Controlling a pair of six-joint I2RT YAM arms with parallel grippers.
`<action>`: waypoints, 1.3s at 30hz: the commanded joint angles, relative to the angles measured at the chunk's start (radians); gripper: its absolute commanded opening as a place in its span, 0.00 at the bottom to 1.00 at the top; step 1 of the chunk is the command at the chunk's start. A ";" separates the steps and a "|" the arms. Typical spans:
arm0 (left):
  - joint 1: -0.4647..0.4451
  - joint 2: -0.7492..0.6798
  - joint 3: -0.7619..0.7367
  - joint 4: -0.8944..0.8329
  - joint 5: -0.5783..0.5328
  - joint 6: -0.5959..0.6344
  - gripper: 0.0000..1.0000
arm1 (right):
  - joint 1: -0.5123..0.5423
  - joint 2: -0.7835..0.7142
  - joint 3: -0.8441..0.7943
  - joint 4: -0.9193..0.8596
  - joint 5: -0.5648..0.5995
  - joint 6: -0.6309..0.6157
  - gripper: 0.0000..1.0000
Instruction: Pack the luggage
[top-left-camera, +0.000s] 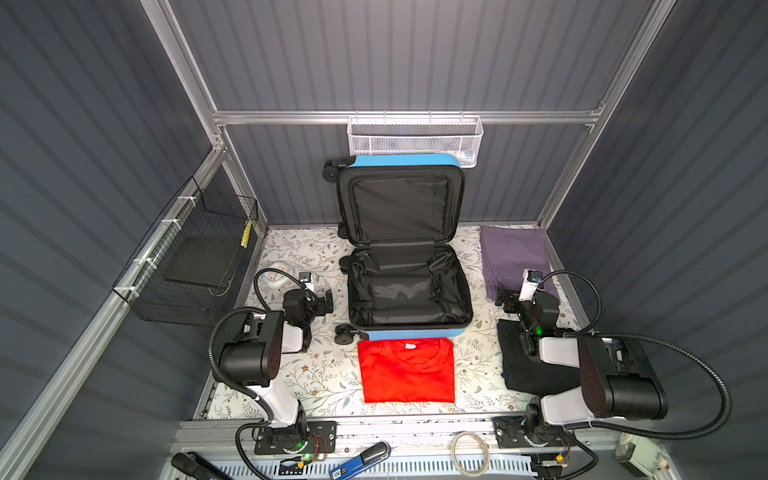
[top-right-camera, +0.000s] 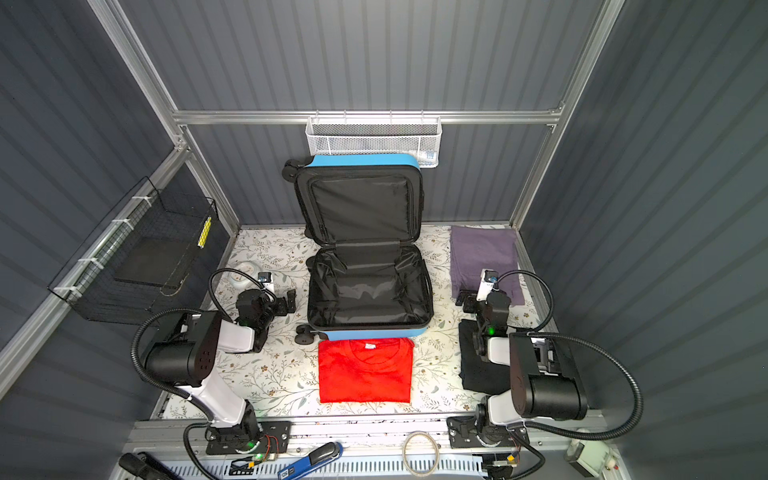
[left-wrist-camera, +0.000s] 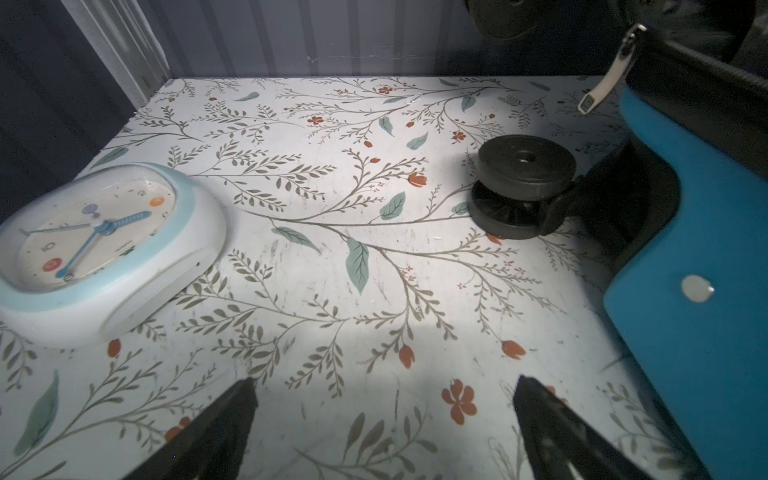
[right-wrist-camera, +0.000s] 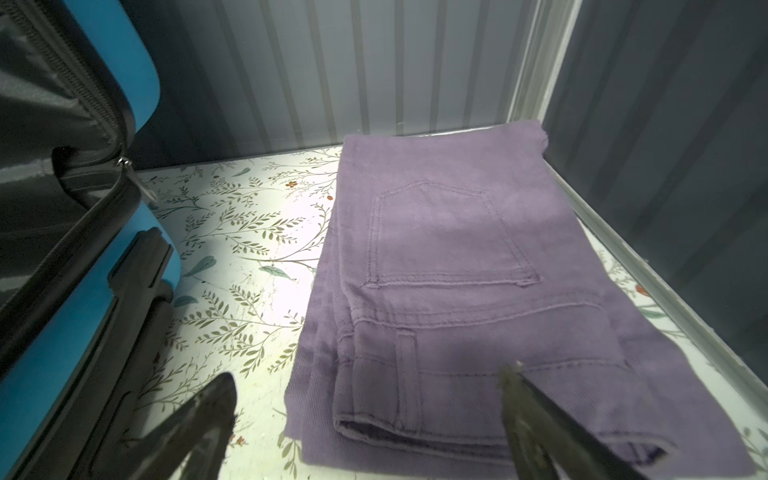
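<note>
You have the luggage (top-left-camera: 409, 291) lying open at the middle of the surface (top-left-camera: 307, 374), lid raised. Left pincer (left-wrist-camera: 384, 384) and right pincer (right-wrist-camera: 368, 376) both stand apart, gripping nothing. Your right arm hides much of the black garment (top-left-camera: 511, 370); its kind cannot be told.

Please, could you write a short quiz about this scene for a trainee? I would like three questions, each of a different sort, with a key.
1. True or false: the suitcase lies open with nothing packed in it.
2. Which garment lies in front of the right gripper in its wrist view? A) red shirt B) purple trousers C) black garment
3. Fill in: the jaws of the left gripper and the right gripper both stand ____.
Key: 1 true; 2 B; 3 open.
</note>
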 joint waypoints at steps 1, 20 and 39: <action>0.001 -0.078 0.020 -0.079 -0.064 -0.026 1.00 | -0.005 -0.150 0.033 -0.146 0.089 0.038 0.99; -0.002 -0.551 0.488 -1.282 0.067 -0.425 1.00 | -0.040 -0.490 0.402 -0.986 -0.434 0.596 0.99; -0.187 -0.682 0.301 -1.441 0.306 -0.460 1.00 | 0.288 -0.551 0.321 -1.339 -0.407 0.534 0.92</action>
